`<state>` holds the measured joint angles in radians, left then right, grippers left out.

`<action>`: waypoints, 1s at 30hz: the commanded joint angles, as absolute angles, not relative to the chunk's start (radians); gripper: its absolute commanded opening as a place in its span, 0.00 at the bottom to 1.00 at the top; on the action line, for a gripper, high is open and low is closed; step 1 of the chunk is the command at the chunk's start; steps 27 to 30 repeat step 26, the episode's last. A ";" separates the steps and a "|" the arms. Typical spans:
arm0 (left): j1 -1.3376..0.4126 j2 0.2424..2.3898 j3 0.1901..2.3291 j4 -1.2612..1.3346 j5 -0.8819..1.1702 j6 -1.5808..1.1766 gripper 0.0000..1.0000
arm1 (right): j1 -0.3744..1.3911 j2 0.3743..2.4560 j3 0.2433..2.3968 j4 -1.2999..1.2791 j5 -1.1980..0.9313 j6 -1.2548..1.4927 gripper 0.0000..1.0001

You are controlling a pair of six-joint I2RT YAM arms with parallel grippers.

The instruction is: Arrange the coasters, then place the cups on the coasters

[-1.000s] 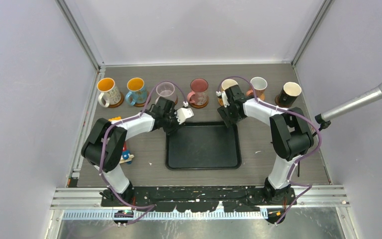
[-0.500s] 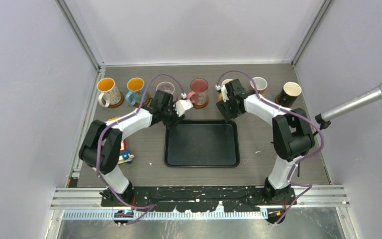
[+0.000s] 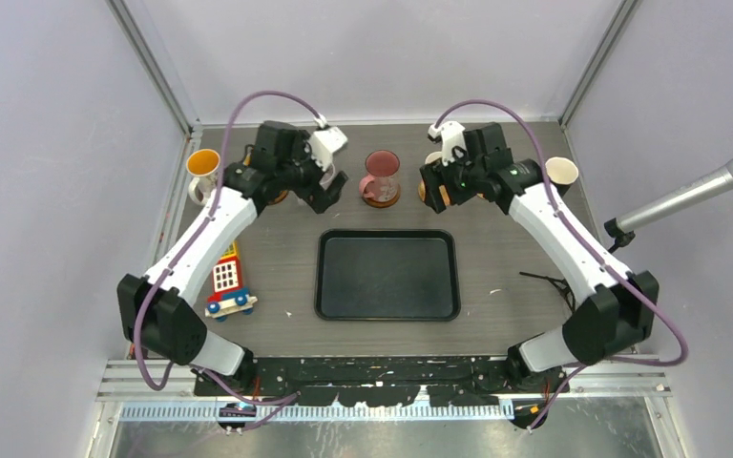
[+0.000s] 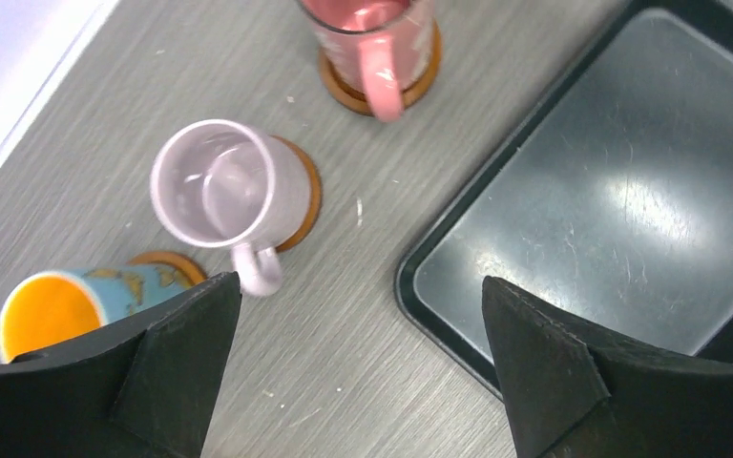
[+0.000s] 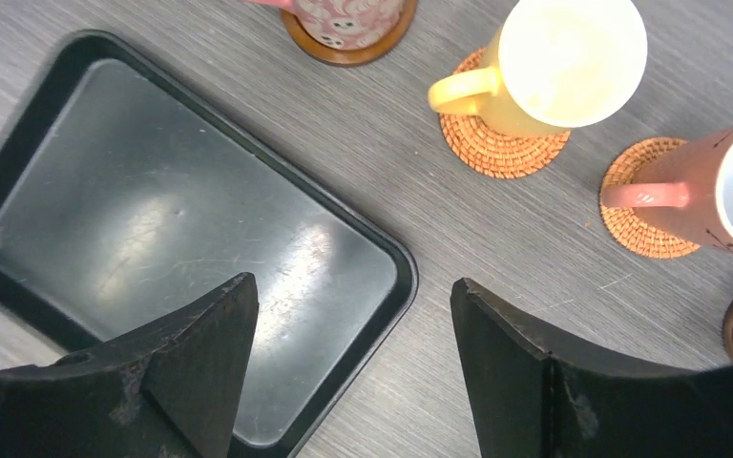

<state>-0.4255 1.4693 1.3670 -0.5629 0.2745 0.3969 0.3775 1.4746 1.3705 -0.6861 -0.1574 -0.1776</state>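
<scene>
Seen from my left wrist, a lilac cup (image 4: 229,186) stands on a brown coaster (image 4: 307,191), and the handle points toward me. A blue cup with an orange inside (image 4: 62,307) sits on its coaster (image 4: 167,260), and a pink cup (image 4: 372,43) on another. My left gripper (image 4: 358,286) hangs open above bare table, holding nothing. The right wrist view shows a yellow cup (image 5: 563,62) on a woven coaster (image 5: 496,148) and a rose cup (image 5: 716,191) on a second woven coaster (image 5: 635,234). My right gripper (image 5: 353,286) is open and empty over the tray's corner.
The black tray (image 3: 387,275) lies mid-table. A yellow toy block (image 3: 227,280) sits near the left arm. A white cup with an orange inside (image 3: 203,167) and a cream cup (image 3: 561,172) end the back row. A microphone (image 3: 687,198) pokes in from the right.
Both arms have risen and moved away from the tray. The left gripper has opened wide and left the tray's back left corner. The right gripper has opened a little wider.
</scene>
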 commanded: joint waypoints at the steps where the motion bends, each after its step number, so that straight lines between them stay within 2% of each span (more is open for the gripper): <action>1: -0.335 1.437 1.509 -0.735 0.297 0.272 1.00 | 0.368 1.367 1.384 -0.718 -0.220 -0.183 0.79; 5: -0.247 1.468 1.604 -0.908 0.273 0.257 1.00 | 0.357 1.261 1.288 -0.702 -0.191 -0.169 0.81; 9: -0.131 1.431 1.558 -1.009 0.281 0.261 1.00 | 0.353 1.120 1.143 -0.689 -0.189 -0.180 0.83; 16: -0.115 1.343 1.401 -0.993 0.072 0.190 1.00 | 0.334 0.933 0.913 -0.643 -0.135 -0.097 0.83; 30: -0.115 1.315 1.358 -0.972 0.072 0.213 1.00 | 0.291 0.956 0.878 -0.592 -0.165 -0.094 0.83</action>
